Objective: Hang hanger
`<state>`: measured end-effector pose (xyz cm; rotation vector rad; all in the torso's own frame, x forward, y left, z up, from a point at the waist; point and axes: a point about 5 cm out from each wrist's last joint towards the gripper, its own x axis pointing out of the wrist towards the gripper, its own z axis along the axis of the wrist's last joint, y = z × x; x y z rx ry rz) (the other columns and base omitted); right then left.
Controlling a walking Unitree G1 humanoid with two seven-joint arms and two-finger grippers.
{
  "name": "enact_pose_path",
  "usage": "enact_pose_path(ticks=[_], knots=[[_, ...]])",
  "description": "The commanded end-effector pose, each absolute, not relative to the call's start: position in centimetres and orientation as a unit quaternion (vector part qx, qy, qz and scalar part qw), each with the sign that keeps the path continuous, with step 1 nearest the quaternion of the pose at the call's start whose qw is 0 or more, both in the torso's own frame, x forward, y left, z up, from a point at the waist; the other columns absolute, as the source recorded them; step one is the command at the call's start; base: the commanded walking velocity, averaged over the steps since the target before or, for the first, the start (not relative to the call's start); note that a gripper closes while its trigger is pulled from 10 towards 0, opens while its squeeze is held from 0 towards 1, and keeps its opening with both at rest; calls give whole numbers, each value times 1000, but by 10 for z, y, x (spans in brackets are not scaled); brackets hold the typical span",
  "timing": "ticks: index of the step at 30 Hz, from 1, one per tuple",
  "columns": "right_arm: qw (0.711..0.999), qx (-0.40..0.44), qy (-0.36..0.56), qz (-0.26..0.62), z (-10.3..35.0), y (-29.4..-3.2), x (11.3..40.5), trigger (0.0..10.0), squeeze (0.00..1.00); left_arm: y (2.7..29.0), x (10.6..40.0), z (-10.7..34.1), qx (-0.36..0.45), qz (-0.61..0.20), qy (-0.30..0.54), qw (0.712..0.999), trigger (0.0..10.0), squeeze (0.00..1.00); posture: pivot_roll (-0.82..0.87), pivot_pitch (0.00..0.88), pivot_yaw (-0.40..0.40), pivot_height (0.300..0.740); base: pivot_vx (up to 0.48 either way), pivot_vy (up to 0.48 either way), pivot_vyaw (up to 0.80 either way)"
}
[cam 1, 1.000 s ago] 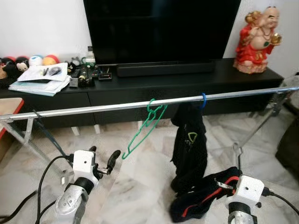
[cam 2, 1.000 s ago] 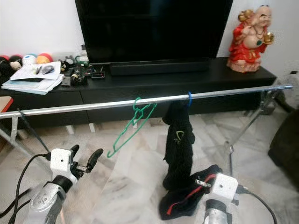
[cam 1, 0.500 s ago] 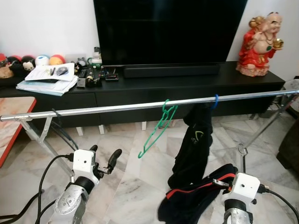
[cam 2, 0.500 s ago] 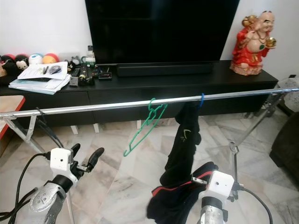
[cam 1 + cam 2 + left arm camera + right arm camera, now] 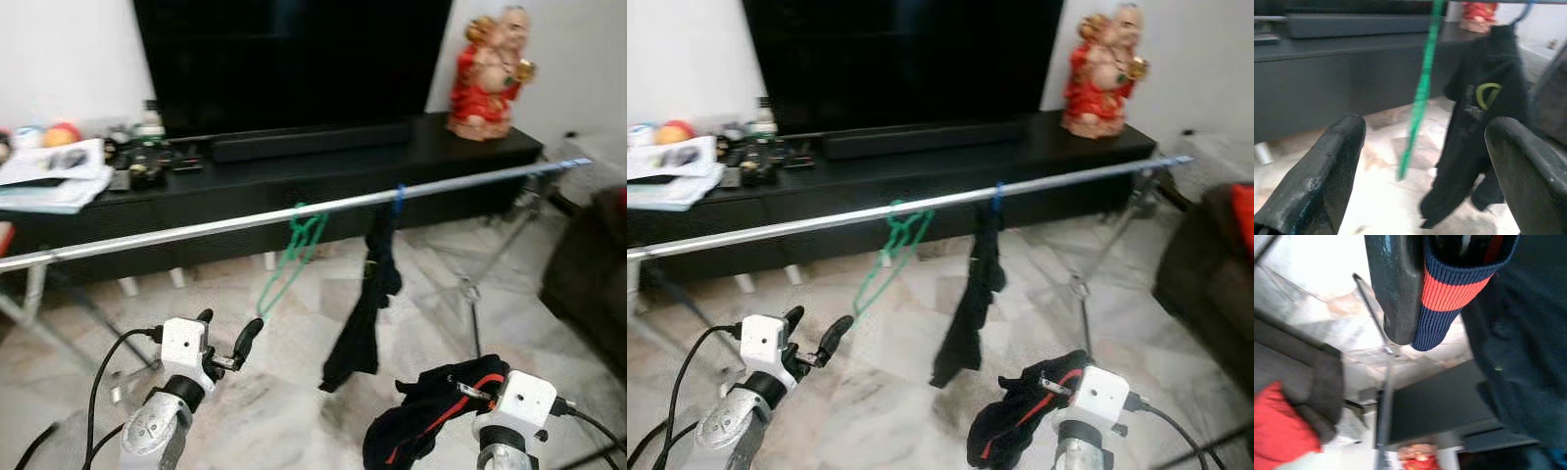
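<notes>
In the left eye view, marble floor (image 5: 294, 392) spreads before a black TV cabinet (image 5: 294, 176); a metal rail (image 5: 196, 230) crosses the room, carrying the green hanger (image 5: 286, 259) and, at its 3 o'clock, a hanging black garment (image 5: 364, 313). The left wrist view shows the left end effector (image 5: 1420, 166) with fingers apart, the hanger beyond them. The right wrist view shows the right end effector (image 5: 1400, 289) clamped on dark red-striped clothing (image 5: 1454, 289).
</notes>
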<state>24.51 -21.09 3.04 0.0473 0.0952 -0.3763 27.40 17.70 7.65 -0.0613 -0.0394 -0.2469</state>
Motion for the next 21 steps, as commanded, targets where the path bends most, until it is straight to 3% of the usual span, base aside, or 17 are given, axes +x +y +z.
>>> enact_pose_path(ticks=[1,8,11,21], knots=[[980,27,46,-190,32,-212,247,10000,0,176,275,80,-25,-130,-21,991,10000,0,102,13,-8,740,0,0,-800],[981,25,46,-188,32,-212,247,10000,0,176,274,80,-14,-129,-23,991,10000,0,102,13,-9,740,0,-325,-800],[981,27,43,-187,33,-212,247,10000,0,176,274,80,-22,-125,-23,992,10000,0,102,14,-9,740,0,0,-765],[983,27,38,-177,34,-208,249,10000,0,179,275,80,-18,-118,-23,993,10000,0,105,13,-9,740,0,0,0]])
